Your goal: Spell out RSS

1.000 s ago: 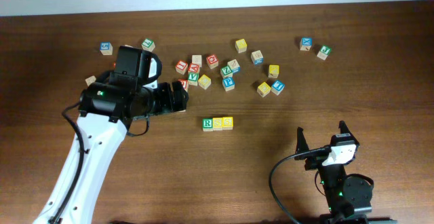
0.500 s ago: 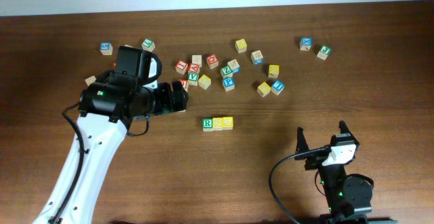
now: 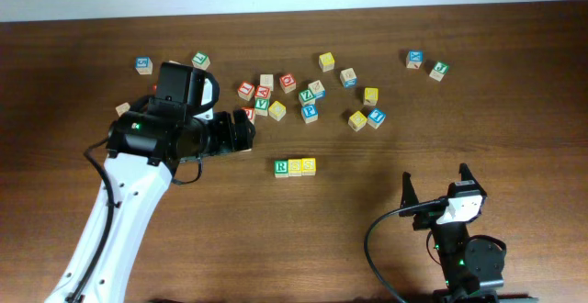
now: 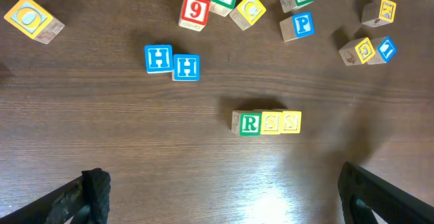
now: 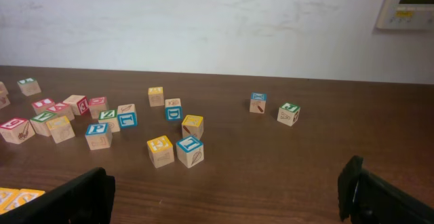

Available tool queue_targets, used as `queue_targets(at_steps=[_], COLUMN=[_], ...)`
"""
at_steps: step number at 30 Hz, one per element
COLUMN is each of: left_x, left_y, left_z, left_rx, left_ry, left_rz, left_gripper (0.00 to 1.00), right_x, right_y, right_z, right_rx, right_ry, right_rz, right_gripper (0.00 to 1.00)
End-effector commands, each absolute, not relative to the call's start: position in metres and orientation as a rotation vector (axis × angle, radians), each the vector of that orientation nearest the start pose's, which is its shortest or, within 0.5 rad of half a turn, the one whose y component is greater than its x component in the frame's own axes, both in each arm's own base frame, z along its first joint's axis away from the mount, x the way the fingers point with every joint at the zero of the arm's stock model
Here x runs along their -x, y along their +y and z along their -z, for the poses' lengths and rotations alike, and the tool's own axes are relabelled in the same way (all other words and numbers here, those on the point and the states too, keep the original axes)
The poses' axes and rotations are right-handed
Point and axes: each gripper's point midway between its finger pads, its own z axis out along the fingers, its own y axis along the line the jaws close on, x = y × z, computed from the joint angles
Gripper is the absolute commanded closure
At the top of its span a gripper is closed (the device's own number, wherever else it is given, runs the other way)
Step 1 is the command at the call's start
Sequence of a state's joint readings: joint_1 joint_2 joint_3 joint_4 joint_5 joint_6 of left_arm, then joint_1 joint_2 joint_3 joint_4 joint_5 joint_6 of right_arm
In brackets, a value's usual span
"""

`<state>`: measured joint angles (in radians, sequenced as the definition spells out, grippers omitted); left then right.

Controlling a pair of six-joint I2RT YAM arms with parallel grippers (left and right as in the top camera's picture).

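Note:
The green R cube [image 3: 281,167] and two yellow S cubes [image 3: 295,167] [image 3: 309,166] lie touching in a row that reads RSS, mid-table. In the left wrist view the row shows as R [image 4: 249,123], S [image 4: 270,123], S [image 4: 290,122]. My left gripper [image 3: 243,129] is open and empty, up and left of the row; its fingers frame the bottom of its wrist view [image 4: 227,207]. My right gripper [image 3: 435,185] is open and empty near the front right edge; it also shows in the right wrist view [image 5: 227,197].
Two blue H cubes [image 4: 159,58] [image 4: 186,67] sit side by side, left of and beyond the row. Several loose cubes lie scattered behind it: a cluster [image 3: 287,96], a group [image 3: 366,112], a pair far right [image 3: 427,62], and two far left [image 3: 142,64].

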<state>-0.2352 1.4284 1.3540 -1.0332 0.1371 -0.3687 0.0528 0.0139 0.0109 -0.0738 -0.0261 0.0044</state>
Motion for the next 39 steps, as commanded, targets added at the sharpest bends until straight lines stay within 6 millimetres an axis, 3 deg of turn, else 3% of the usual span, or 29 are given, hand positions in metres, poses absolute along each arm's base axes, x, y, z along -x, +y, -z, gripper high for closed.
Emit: queue_targets(at_steps=[1, 9, 14, 19, 21, 23, 26, 32, 39], left_x=[-0.327, -0.320, -0.307, -0.294, -0.288, -0.269, -0.241, -0.201, -0.207], left_y=[-0.100, -0.099, -0.061, -0.052, -0.047, -0.027, -0.016, -0.003, -0.004], left_z=[-0.206, -0.207, -0.232, -0.233, -0.228, -0.206, -0.188, -0.200, -0.172], left_rx=[0.135, 0.137, 0.192, -0.052, -0.124, -0.041, 0.012, 0.010, 0.002], left_ry=[2.683, 2.698, 2.582, 2.501, 2.444, 2.439, 2.423, 2.201, 2.090], left_rz=[0.365, 0.360, 0.140, 0.180, 0.221, 0.191, 0.169, 0.047, 0.047], left_gripper=[0.01, 0.01, 0.01, 0.01, 0.01, 0.01, 0.01, 0.01, 0.01], right_x=[-0.246, -0.246, -0.246, -0.246, -0.246, -0.246, -0.246, -0.246, -0.246], right_y=[0.014, 0.014, 0.014, 0.014, 0.014, 0.014, 0.014, 0.014, 0.014], right_z=[-0.156, -0.156, -0.156, -0.156, -0.156, -0.156, -0.156, -0.156, -0.156], right_rx=[0.035, 0.036, 0.035, 0.036, 0.035, 0.035, 0.036, 0.036, 0.035], right_ry=[1.648, 1.648, 1.648, 1.648, 1.648, 1.648, 1.648, 1.648, 1.648], right_rz=[-0.057, -0.058, -0.057, -0.058, -0.057, -0.057, -0.058, -0.058, -0.057], right_gripper=[0.02, 0.02, 0.02, 0.02, 0.02, 0.02, 0.02, 0.02, 0.02])
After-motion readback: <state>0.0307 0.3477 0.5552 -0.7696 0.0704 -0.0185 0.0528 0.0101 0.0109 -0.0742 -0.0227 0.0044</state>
